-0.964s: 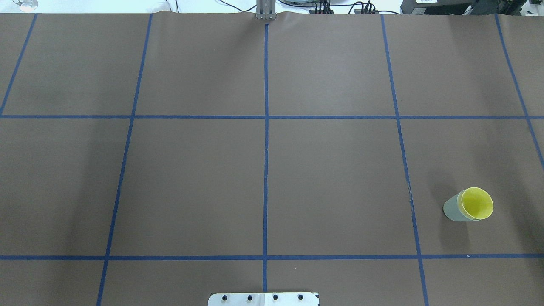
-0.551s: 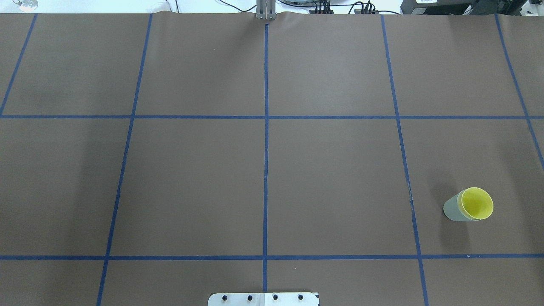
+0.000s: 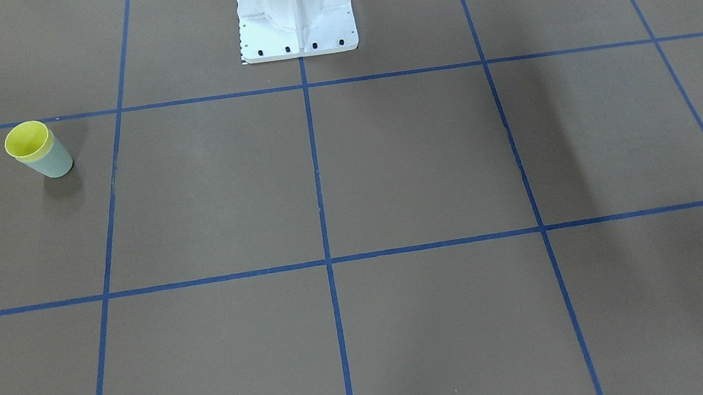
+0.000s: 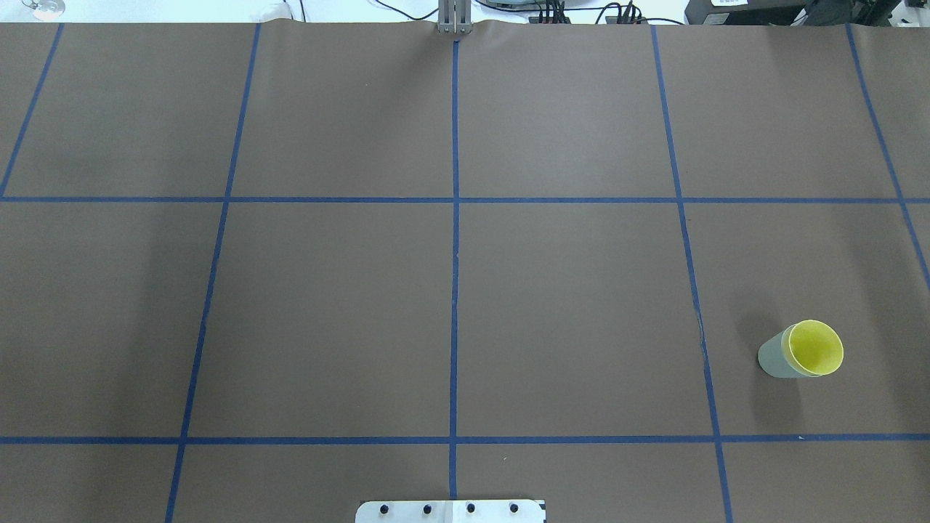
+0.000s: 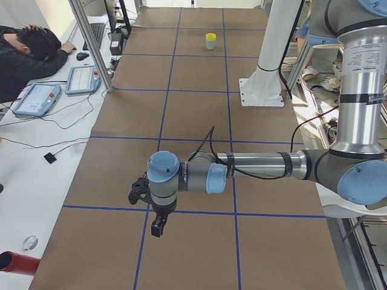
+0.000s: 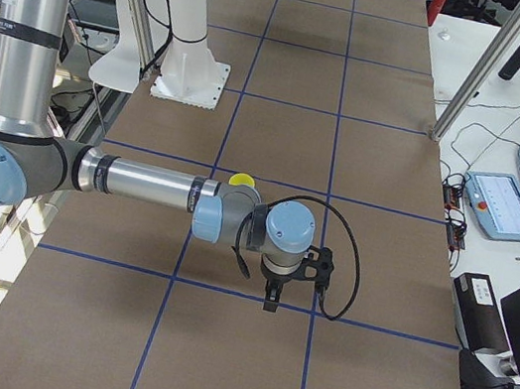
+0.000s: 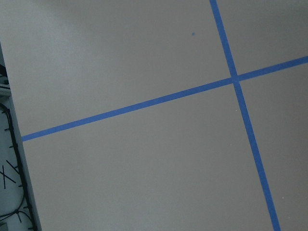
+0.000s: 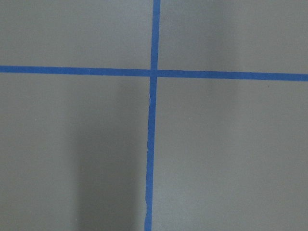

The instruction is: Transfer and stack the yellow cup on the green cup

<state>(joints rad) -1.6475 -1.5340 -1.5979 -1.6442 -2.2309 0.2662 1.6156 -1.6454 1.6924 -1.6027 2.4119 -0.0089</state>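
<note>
The yellow cup (image 4: 815,347) sits nested inside the green cup (image 4: 771,359), and the pair stands upright on the brown table at the near right of the overhead view. The front-facing view shows them at mid left, yellow cup (image 3: 27,140) in green cup (image 3: 52,164). My left gripper (image 5: 156,228) hangs above the table far from the cups, seen only in the exterior left view; it is open. My right gripper (image 6: 270,301) hovers near the cups, a yellow rim (image 6: 242,180) showing behind its arm; it is open too.
Blue tape lines (image 4: 454,218) divide the table into squares. The white robot pedestal (image 3: 295,10) stands at the table's robot-side edge. A person (image 5: 30,57) leans on a side desk with control tablets (image 5: 81,78). Metal frame posts (image 6: 471,81) flank the table.
</note>
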